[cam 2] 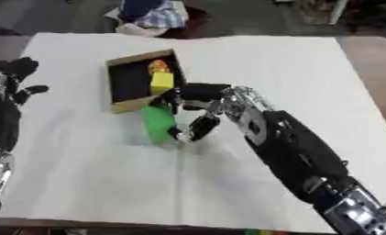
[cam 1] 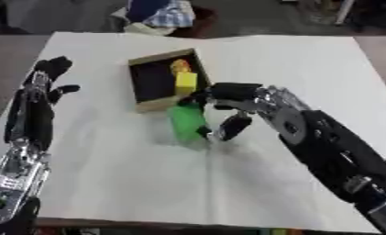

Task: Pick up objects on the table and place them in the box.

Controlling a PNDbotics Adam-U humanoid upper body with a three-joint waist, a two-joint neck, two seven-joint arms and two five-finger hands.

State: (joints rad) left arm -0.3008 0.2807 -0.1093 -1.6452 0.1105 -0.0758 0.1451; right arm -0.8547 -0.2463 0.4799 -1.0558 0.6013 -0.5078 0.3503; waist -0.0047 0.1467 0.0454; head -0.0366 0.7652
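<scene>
My right hand (cam 1: 224,106) closes its fingers and thumb round a green block (cam 1: 187,123) on the white table (cam 1: 292,64), just outside the near corner of the cardboard box (cam 1: 144,106). Inside the box lie a yellow block (cam 1: 185,82) and a small orange-yellow item (cam 1: 179,66). My left hand (cam 1: 45,82) rests idle at the table's left edge, fingers slightly bent and raised.

The box (cam 1: 160,106) has tan walls and a dark inside, with a yellow block (cam 1: 185,82) in it. Just beside the box is a green block (cam 1: 187,123). The counter (cam 1: 107,174) is white.
</scene>
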